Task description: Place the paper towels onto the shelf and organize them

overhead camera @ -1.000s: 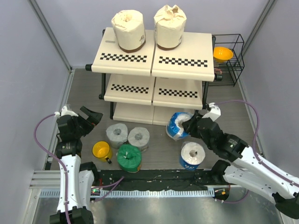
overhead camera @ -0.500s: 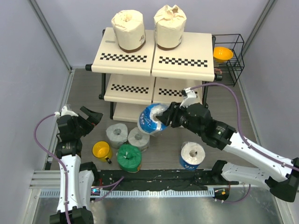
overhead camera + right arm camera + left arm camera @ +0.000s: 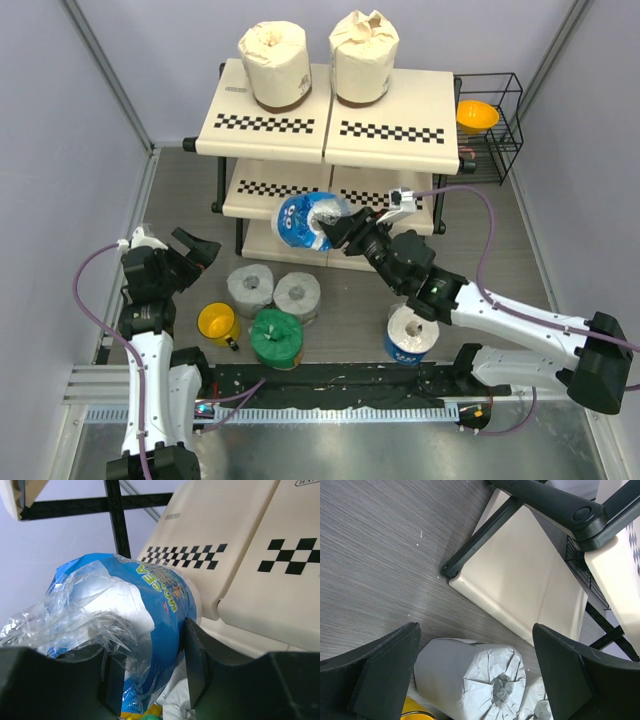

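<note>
My right gripper (image 3: pixel 338 226) is shut on a blue-and-white paper towel roll (image 3: pixel 305 220) and holds it tilted in front of the middle tier of the shelf (image 3: pixel 420 130); the roll fills the right wrist view (image 3: pixel 145 630). Two cream rolls (image 3: pixel 275 62) (image 3: pixel 363 58) stand on the top tier. A second blue-and-white roll (image 3: pixel 412 333), two grey rolls (image 3: pixel 250 290) (image 3: pixel 297 295) and a green roll (image 3: pixel 276 337) stand on the floor in front of the shelf. My left gripper (image 3: pixel 195 247) is open and empty, to the left above a grey roll (image 3: pixel 470 677).
A small yellow mug (image 3: pixel 217 323) stands left of the green roll. A black wire rack (image 3: pixel 490 125) with an orange bowl (image 3: pixel 477 115) stands right of the shelf. Grey walls close in the left and right sides.
My right gripper has carried the blue-and-white roll up and to the left, to the front of the middle tier. The left arm has not moved.
</note>
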Controlling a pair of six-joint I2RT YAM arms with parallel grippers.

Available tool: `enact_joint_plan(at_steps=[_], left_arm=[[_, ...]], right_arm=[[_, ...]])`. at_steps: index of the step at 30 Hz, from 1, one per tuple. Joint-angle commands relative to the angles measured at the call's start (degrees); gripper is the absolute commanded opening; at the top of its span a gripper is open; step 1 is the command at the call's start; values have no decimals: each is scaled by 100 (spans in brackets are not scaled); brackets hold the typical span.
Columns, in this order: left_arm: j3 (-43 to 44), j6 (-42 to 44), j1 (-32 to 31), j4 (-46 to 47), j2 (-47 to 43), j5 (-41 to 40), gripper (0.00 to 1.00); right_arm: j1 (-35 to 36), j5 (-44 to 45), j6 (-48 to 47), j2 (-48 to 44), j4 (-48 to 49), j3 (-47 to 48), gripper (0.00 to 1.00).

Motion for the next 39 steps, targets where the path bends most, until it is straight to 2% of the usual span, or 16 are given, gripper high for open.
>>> enact_joint_plan(at_steps=[1,16,32,39], left_arm=[[-7,-25,35,212,-31,160,100],[-15,-34,35,230,4,239,100],[-7,-43,35,239,22,283,100],[-15,-43,35,248,39,301,100]], right_arm=[[232,1059,25,137,2198,-185,30],[707,2775,-625,1252,4134,-151,31],[786,3821,-1310,2158,4652,535,35],[725,3681,-1399,2386,4425,912,44]])
